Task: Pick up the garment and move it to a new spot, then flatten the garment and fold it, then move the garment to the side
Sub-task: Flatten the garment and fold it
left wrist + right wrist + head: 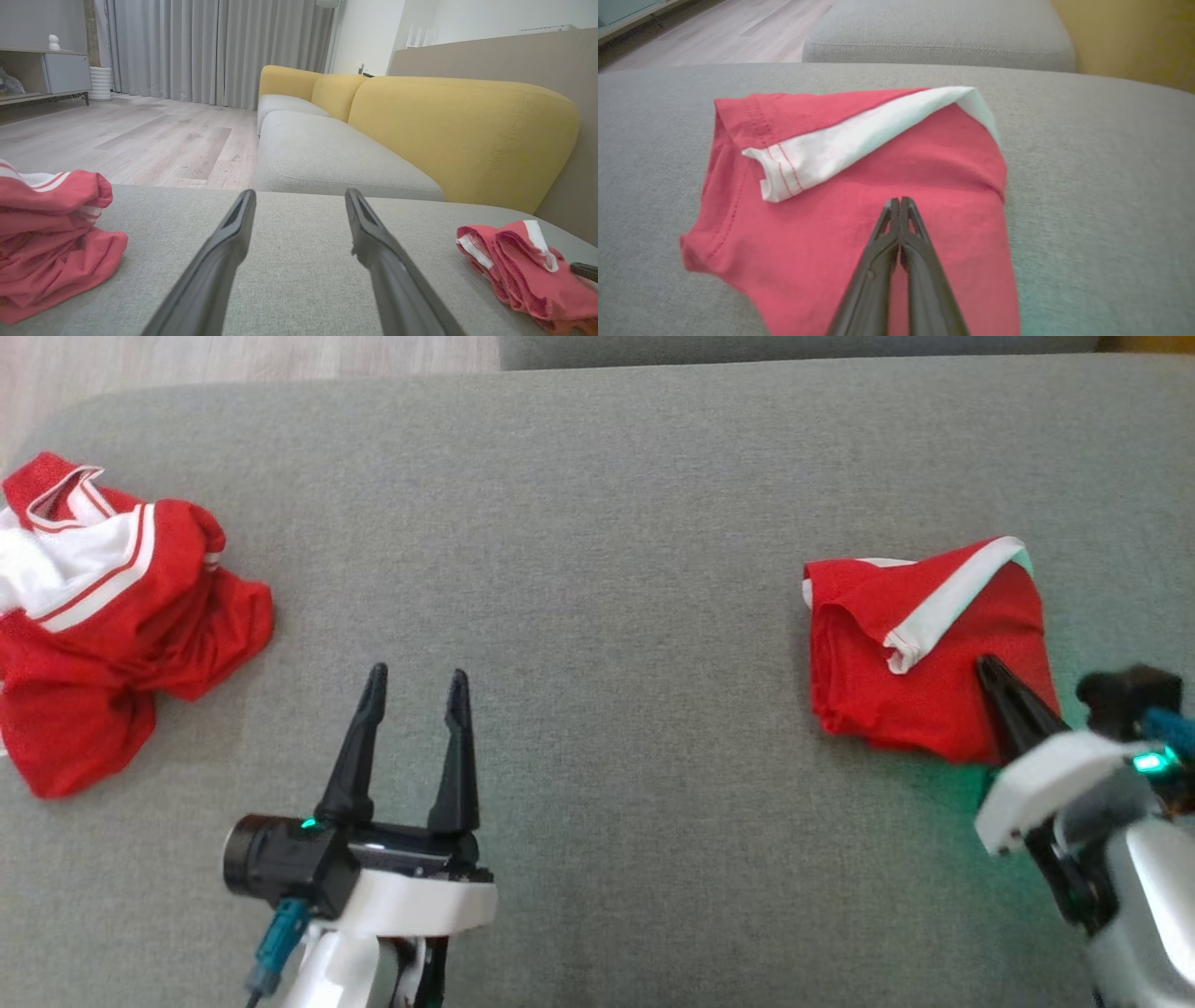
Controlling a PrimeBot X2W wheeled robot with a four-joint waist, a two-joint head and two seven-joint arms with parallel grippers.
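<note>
A folded red garment with a white band [920,653] [859,186] lies on the right side of the grey cushion [597,523]. My right gripper [988,663] [900,201] is shut, and its joined tips lie over the fabric near the garment's near edge, with no cloth visibly bunched between them. The left wrist view shows the folded garment [518,266] at the lower right. My left gripper [417,679] [300,196] stands open over bare cushion, holding nothing.
A second, crumpled red and white garment [103,616] [46,242] sits at the cushion's left edge. Beyond the cushion are another grey seat [327,158], yellow backrests [462,130], wooden floor [140,135] and a low cabinet [60,70].
</note>
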